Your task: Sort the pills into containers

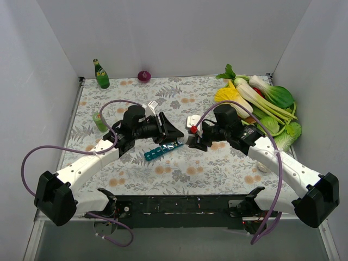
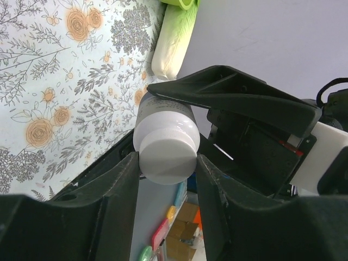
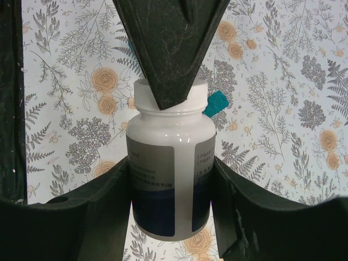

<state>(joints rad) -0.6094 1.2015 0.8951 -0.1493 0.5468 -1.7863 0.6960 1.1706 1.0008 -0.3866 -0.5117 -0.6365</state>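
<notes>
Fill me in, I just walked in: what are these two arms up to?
The right gripper holds a white pill bottle by its body, while the left gripper is clamped around its cap, which is on the bottle. The two grippers meet close to one end of the teal pill organiser. No loose pills are visible.

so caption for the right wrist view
Right end effector holds the white pill bottle while the left end effector grips its cap.

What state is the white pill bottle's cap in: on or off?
On. The cap sits atop the bottle with no gap showing, and the left gripper is clamped around it.
</notes>
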